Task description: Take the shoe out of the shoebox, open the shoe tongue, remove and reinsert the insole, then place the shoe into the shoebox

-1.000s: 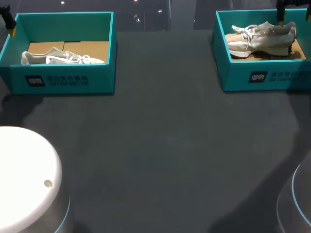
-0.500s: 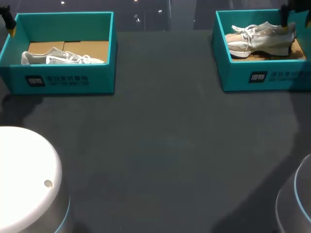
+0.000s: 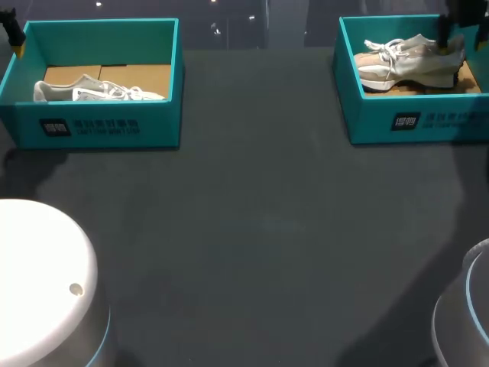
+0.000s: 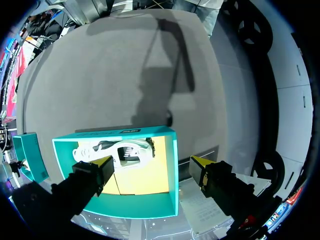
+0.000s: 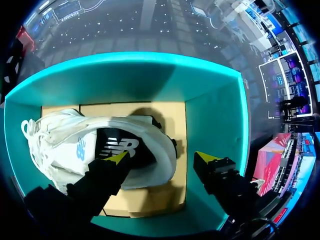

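**Right gripper [image 5: 162, 158] dropped closer to the sneaker [image 5: 60, 140]**

Its fingers stood wide apart, holding nothing. The sneaker, a logo on its insole, lay in the right shoebox [image 3: 367, 115] with white print in front. The left gripper [image 4: 151, 161] hung spread near the other shoebox [image 4: 140, 206].

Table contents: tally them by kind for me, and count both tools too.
Teal shoeboxes: 2, left shoebox and right shoebox
Sneakers: 2, white sneaker and beige sneaker
Tools: 2, left tool and right tool
Total: 6
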Controlling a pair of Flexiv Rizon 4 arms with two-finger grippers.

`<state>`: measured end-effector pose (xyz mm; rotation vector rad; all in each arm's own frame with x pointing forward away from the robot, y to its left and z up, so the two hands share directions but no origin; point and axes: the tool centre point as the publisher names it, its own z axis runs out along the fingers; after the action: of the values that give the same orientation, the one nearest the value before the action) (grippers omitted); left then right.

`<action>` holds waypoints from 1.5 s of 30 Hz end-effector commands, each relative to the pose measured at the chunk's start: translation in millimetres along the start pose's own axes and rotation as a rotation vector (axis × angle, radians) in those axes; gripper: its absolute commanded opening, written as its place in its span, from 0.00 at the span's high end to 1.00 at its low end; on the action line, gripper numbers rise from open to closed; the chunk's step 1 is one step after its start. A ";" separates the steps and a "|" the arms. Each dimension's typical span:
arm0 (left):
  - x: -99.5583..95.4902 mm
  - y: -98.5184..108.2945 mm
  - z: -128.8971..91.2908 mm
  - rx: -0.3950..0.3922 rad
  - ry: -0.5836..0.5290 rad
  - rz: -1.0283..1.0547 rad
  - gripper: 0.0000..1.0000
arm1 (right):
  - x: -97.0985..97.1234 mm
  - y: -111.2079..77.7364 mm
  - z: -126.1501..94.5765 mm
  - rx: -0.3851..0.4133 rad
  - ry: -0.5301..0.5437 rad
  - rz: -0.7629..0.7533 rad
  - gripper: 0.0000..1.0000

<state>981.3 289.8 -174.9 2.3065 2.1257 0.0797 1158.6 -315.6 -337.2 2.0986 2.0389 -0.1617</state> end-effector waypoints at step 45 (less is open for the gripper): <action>0.1 -1.8 -0.5 -0.003 0.002 0.001 0.00 | 1.1 4.0 35.6 0.067 0.073 0.017 1.00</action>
<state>981.3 289.8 -174.9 2.3065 2.1257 0.0797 1161.7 -326.9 -372.1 2.1862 2.0809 -0.1491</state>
